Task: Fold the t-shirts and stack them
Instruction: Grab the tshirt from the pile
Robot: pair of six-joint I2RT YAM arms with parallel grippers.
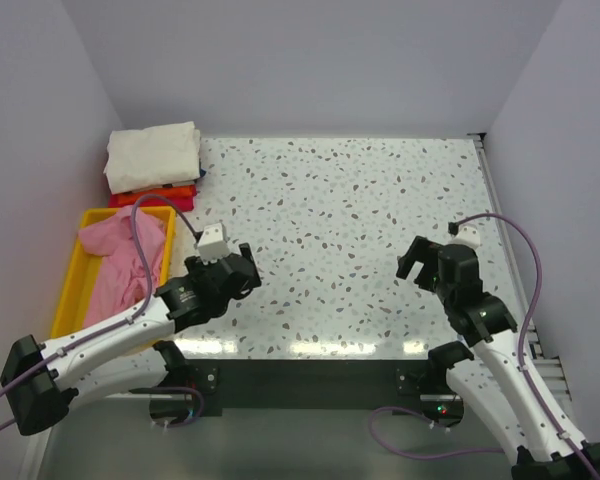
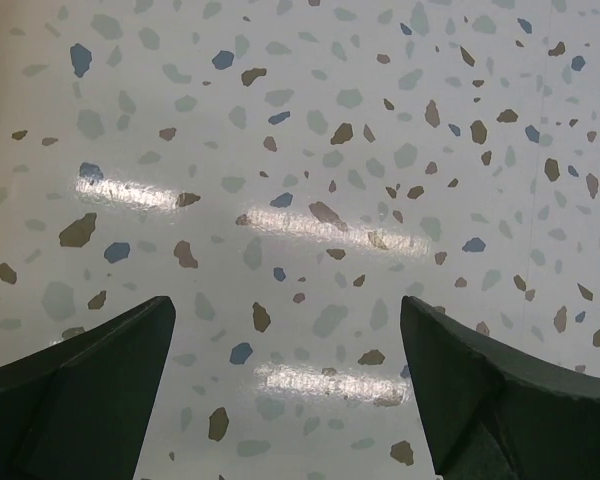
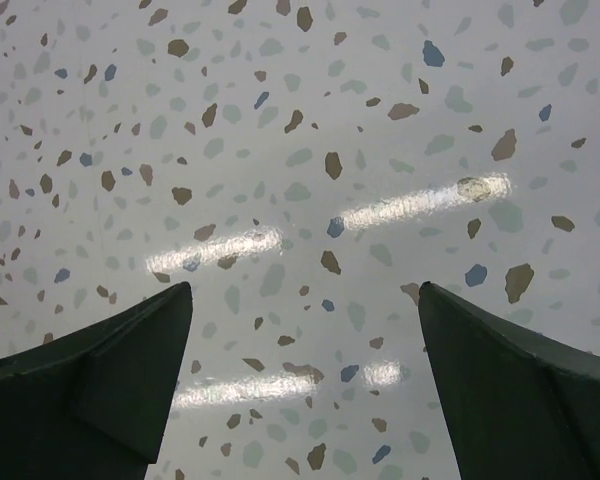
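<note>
**Q:** How much of the folding is done?

**A:** Most of it, judging by the far left corner. A stack of t-shirts (image 1: 152,170) sits there, with the cream-white t-shirt (image 1: 152,152) on top and orange and red edges showing beneath. The light pink t-shirt (image 1: 125,262) lies crumpled and unfolded in the yellow tray (image 1: 70,285) on my left. I'd say that one is left to fold and add to the stack.

**Q:** And your grippers?

**A:** Both are empty. My left gripper (image 1: 248,268) has its jaws spread wide over the bare table (image 1: 360,190), near the tray. My right gripper (image 1: 410,262) is just as wide apart over the table's right half, well away from any cloth.

**Q:** Do the wrist cameras show all that?

**A:** Only part of it. Each one shows the wide gap between its jaws, with nothing but speckled table below. Neither shows a shirt or the tray, so only the overhead view tells me where those are.
</note>
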